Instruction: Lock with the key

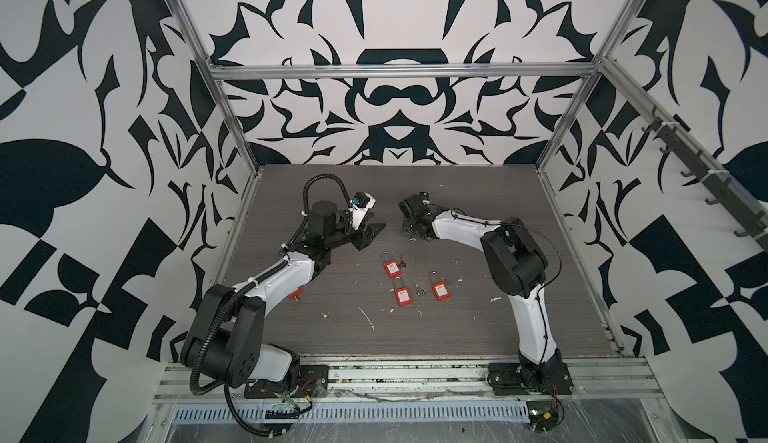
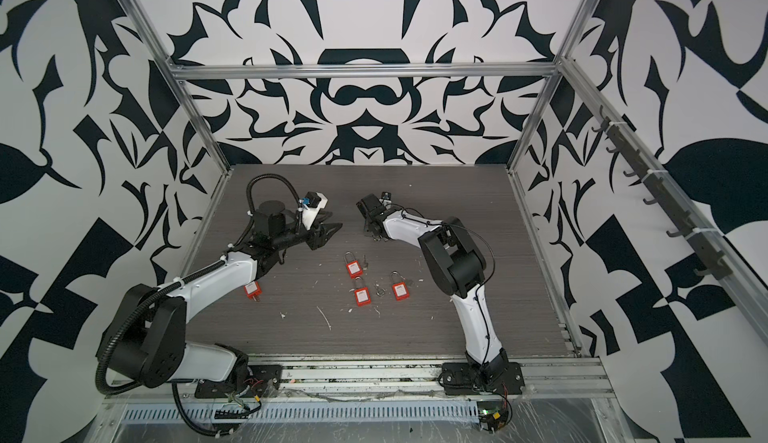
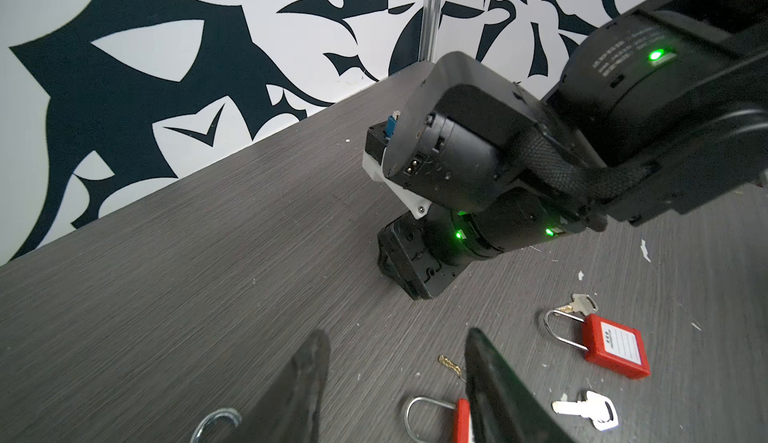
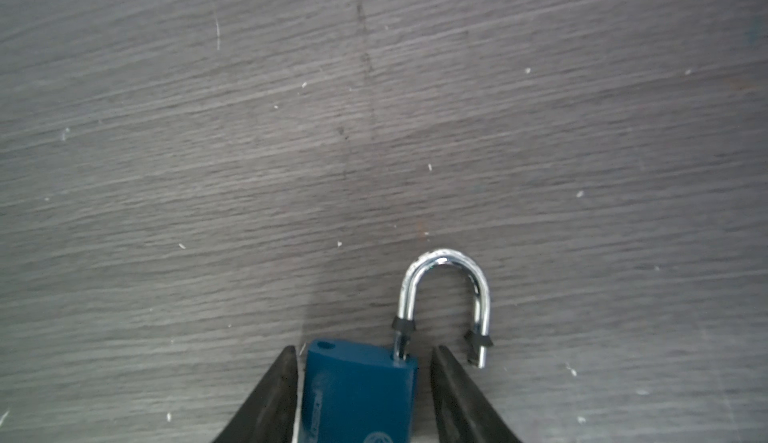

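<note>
A robotics lab cell is shown. A grey table is enclosed by an aluminium frame and by panels printed in a black-and-white pattern. A left arm and a right arm are bolted to a rail at the front edge, and a slotted cable duct and exposed wiring are seen below it. Red padlocks and keys are laid on the table, which is flecked with white scraps.
</note>
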Tool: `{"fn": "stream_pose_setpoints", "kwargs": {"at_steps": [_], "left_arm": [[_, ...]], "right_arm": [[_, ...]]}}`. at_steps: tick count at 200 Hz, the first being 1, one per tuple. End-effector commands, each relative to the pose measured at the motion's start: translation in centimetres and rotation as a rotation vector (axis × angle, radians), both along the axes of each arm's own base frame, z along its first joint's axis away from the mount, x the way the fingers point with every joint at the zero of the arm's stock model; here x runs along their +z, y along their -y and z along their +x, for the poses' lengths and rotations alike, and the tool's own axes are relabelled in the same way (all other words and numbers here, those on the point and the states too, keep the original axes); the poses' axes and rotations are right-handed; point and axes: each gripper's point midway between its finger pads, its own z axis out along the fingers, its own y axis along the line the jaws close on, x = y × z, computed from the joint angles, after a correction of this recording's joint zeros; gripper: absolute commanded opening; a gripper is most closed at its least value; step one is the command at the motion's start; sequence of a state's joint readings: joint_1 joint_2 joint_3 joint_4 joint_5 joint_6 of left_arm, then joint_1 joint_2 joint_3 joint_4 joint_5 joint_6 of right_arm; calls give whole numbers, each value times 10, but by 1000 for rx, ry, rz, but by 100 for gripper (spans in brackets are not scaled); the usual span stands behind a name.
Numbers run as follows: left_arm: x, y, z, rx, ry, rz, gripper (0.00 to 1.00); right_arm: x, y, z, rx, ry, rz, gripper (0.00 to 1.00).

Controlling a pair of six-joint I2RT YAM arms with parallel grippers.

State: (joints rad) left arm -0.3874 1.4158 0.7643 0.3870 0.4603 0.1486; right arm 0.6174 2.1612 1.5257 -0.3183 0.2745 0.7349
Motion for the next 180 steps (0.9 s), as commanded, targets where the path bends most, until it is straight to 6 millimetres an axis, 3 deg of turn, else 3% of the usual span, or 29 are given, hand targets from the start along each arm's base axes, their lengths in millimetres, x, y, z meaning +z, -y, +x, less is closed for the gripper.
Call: {"fn": "stream_pose_setpoints", "kwargs": {"at_steps": [1, 68, 116, 141, 180], "left_arm": [[-3, 2, 1, -14, 9, 0, 55], [-5, 4, 0, -30, -11, 13, 55], [-3, 3, -11, -54, 7, 7, 55], [-1, 3, -12, -56, 11, 3, 55], [3, 4, -13, -67, 1, 5, 54]], "right_arm": [[2, -5, -2, 9, -13, 6, 54], [-9, 2, -33, 149, -88, -95, 45], [-10, -1, -77, 465, -181, -106, 37], [-16, 8, -95, 559, -259, -160, 43], [-8, 7, -94, 533, -238, -132, 52]]}}
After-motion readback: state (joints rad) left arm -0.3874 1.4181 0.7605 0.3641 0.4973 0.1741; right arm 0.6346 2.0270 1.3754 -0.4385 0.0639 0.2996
